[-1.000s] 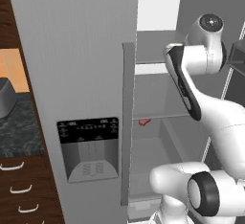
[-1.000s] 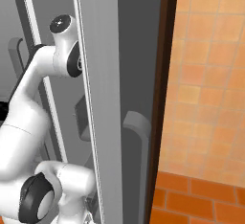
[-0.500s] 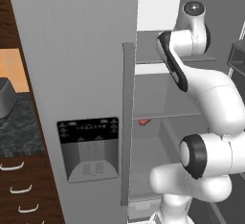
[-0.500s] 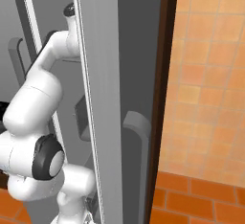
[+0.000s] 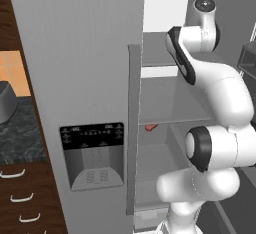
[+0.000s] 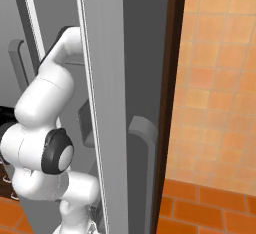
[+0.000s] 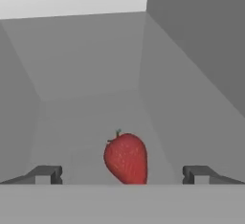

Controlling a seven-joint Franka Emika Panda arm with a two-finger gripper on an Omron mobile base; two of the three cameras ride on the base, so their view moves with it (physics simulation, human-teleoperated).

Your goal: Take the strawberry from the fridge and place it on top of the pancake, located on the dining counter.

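Flat, even rendered light, soft shadow deep in the fridge [image 5: 170, 103], slight blur, no glare.

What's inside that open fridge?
A single strawberry lies on a grey shelf inside the fridge, ahead of the open tool. The robot's arm and the door hide only part of the other shelves.

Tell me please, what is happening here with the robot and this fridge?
The white robot arm is reaching into the open fridge to fetch a strawberry. The strawberry lies on a grey shelf inside. In the hand view it sits between the two fingertips of the gripper, whose jaws stand wide open, one on each side of the fruit. Nothing is gripped yet, so the strawberry has not been picked up.
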